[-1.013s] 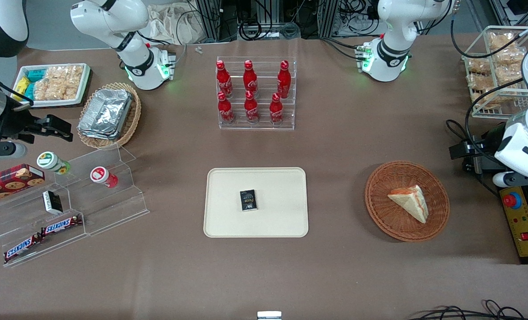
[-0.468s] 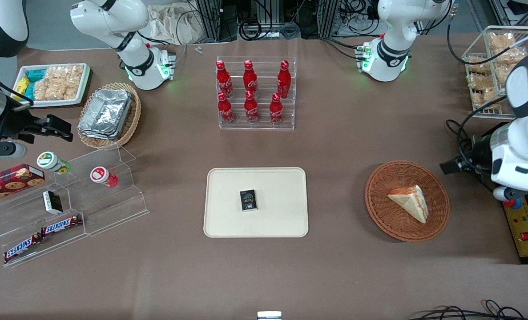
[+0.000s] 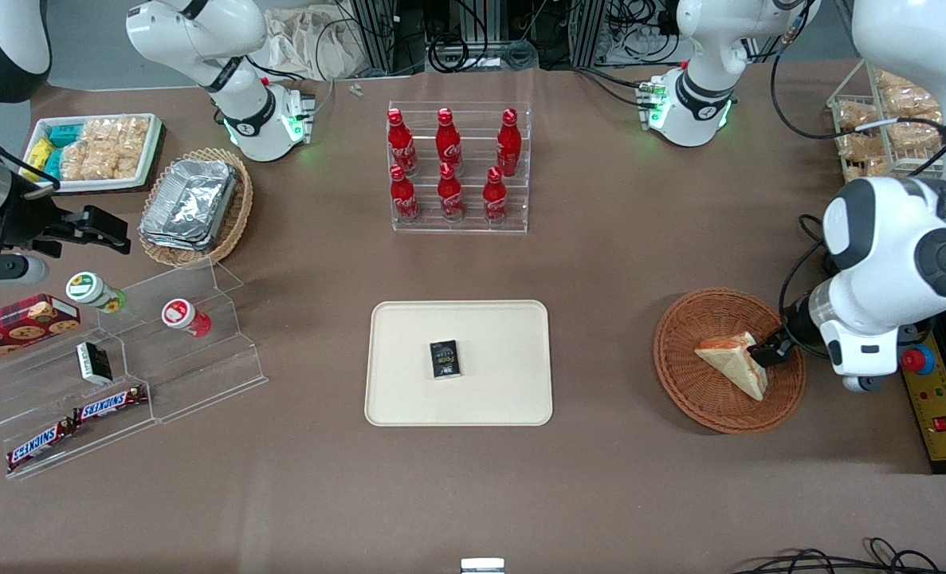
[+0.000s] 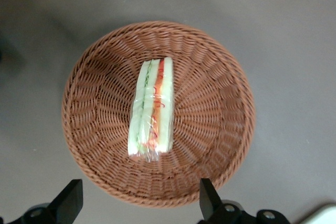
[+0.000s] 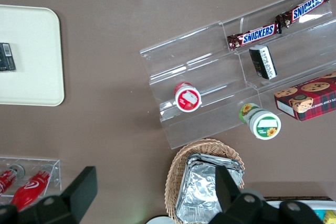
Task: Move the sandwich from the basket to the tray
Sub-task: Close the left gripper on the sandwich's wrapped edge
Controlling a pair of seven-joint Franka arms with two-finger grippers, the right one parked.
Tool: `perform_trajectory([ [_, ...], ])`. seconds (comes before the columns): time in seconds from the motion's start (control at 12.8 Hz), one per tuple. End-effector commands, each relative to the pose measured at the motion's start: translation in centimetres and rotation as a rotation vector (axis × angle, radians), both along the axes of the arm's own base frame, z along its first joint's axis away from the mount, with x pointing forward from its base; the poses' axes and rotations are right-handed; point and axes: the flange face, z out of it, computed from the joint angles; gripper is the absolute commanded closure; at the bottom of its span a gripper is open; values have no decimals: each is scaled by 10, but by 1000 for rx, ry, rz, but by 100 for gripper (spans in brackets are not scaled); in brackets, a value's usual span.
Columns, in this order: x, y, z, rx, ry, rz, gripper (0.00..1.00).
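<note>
The sandwich [image 3: 732,363] [image 4: 152,108], a wrapped white-bread wedge with an orange-red filling edge, lies in the round reddish-brown basket [image 3: 704,399] [image 4: 210,103] toward the working arm's end of the table. My left gripper [image 3: 766,351] [image 4: 140,203] hangs over the basket's rim beside the sandwich. It is open, with its fingers spread wider than the sandwich and nothing between them. The cream tray [image 3: 504,335] [image 5: 31,51] lies at the table's middle, about a basket's width from the basket.
A small black packet [image 3: 445,359] lies on the tray. Farther from the camera stands a rack of red bottles [image 3: 457,167]. A control box with a red button [image 3: 935,399] sits beside the basket. Snack stands [image 3: 122,375] and a foil-container basket [image 3: 194,207] are toward the parked arm's end.
The left arm has come down and turned, bringing the gripper lower over the basket's rim next to the sandwich. The sandwich has not moved.
</note>
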Motion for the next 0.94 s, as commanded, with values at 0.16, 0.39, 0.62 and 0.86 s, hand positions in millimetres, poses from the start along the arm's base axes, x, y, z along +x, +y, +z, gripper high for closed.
perform_trajectory([
  [0.16,-6,2,-42,2,-8,71,0],
  [0.39,-13,11,-67,-2,-9,84,0],
  [0.62,-13,19,-85,-7,-10,98,0],
  [0.86,-9,19,-100,-14,-35,98,0],
])
